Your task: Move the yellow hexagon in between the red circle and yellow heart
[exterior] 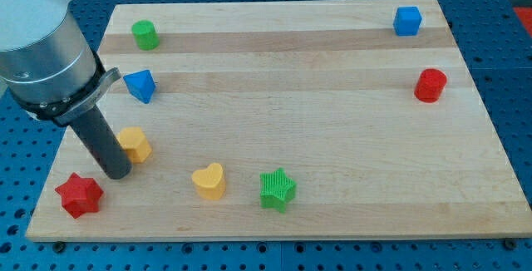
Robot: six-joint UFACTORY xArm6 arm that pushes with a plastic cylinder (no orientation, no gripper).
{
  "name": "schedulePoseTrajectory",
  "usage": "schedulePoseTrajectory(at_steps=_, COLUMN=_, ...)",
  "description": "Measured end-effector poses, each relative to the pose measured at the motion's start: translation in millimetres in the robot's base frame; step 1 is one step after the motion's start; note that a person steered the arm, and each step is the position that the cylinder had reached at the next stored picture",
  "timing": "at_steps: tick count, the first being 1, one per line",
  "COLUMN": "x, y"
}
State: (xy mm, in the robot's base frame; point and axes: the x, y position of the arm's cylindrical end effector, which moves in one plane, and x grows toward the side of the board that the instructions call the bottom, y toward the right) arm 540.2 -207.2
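Note:
The yellow hexagon (135,144) lies at the view's left, lower half of the board. My tip (117,174) rests on the board just left of and below it, touching or nearly touching its lower left side. The yellow heart (209,181) lies to the right of the hexagon, near the view's bottom. The red circle (431,85) stands far off at the view's right edge.
A red star (80,194) sits at the bottom left corner, a green star (277,189) right of the heart, a blue triangle (140,86) above the hexagon, a green cylinder (145,35) at top left, a blue cube (407,21) at top right. The wooden board (316,121) lies on a blue table.

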Motion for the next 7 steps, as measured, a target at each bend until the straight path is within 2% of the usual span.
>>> schedulePoseTrajectory(at_steps=2, x=-8.7, y=-23.5)
schedulePoseTrajectory(at_steps=3, x=-13.6, y=-25.4)
schedulePoseTrajectory(at_steps=4, x=-36.2, y=-24.9)
schedulePoseTrajectory(at_steps=5, x=-36.2, y=-24.7)
schedulePoseTrajectory(at_steps=6, x=-32.5, y=12.9)
schedulePoseTrajectory(at_steps=7, x=-30.2, y=90.8)
